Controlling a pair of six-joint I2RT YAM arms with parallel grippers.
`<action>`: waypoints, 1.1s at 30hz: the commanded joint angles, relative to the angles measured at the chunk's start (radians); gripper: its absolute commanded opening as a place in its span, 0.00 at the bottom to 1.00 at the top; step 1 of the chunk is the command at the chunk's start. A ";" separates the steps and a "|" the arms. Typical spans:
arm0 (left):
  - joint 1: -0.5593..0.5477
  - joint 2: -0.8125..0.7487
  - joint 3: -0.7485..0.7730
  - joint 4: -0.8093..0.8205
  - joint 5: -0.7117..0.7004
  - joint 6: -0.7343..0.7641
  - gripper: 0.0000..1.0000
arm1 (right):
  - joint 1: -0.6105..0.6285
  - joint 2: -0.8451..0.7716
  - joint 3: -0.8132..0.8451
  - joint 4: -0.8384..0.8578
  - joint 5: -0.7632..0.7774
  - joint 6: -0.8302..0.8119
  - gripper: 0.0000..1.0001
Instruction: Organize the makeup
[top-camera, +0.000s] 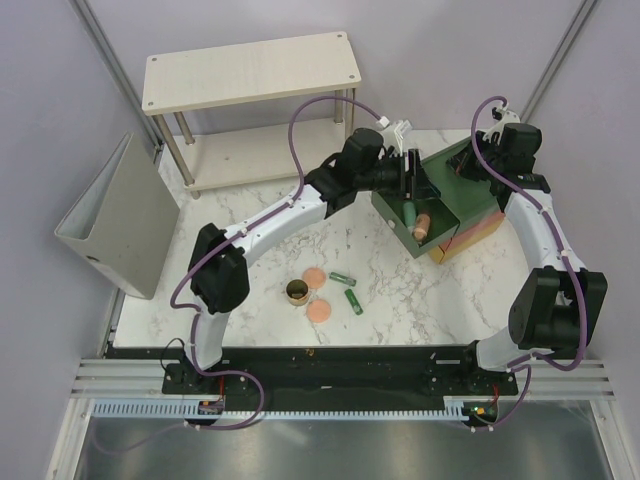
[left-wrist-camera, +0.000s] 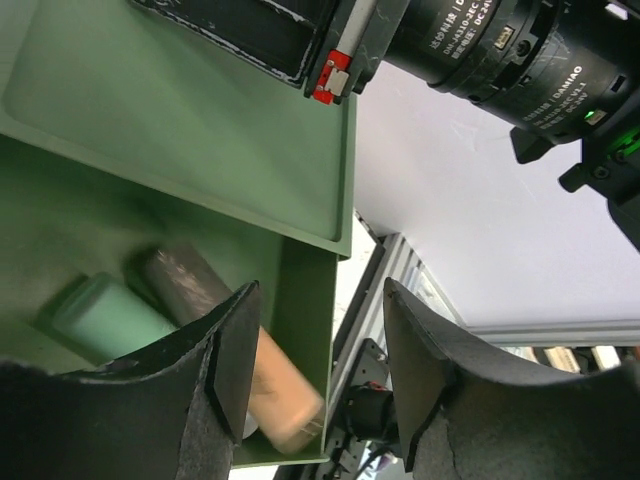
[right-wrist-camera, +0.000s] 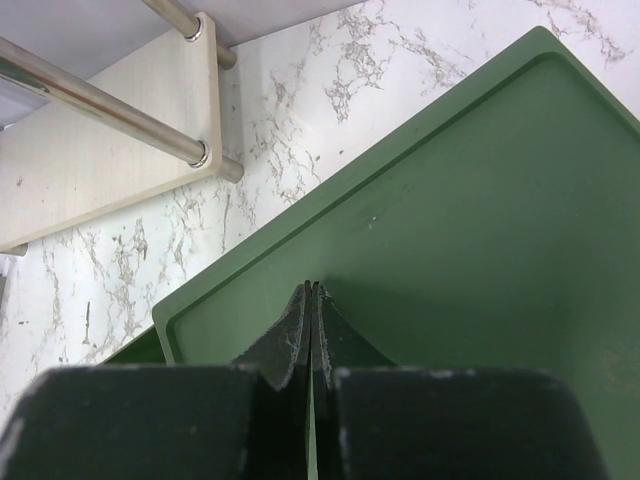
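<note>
Two fingers of the left gripper (left-wrist-camera: 318, 300) stand apart with nothing between them, over the open green drawer (left-wrist-camera: 80, 220). In it the mint-green tube (left-wrist-camera: 105, 315) and grey-orange tube (left-wrist-camera: 230, 340) lie side by side. The right gripper (right-wrist-camera: 313, 292) is closed tight, tips on the drawer box (right-wrist-camera: 480, 230) top. The peach-pink discs (top-camera: 314, 276), dark green tubes (top-camera: 343, 278) and round jar (top-camera: 297, 291) lie on the marble table (top-camera: 250, 260).

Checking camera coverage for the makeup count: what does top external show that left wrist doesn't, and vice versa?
Only top external: the makeup not yet put away on the marble table, namely a dark jar, two peach discs and two short dark green tubes. Only left wrist: a close look at the left fingers, apart with nothing between them. Both: the open green drawer with the mint-green tube and grey-orange tube lying side by side inside.
</note>
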 joint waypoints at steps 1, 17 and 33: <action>0.008 -0.083 0.042 -0.017 -0.057 0.097 0.58 | 0.013 0.071 -0.092 -0.304 0.029 -0.034 0.00; 0.044 -0.290 -0.201 -0.178 -0.198 0.258 0.02 | 0.013 0.070 -0.097 -0.301 0.030 -0.034 0.00; 0.044 -0.209 -0.375 -0.164 -0.123 0.247 0.02 | 0.013 0.068 -0.097 -0.299 0.029 -0.031 0.00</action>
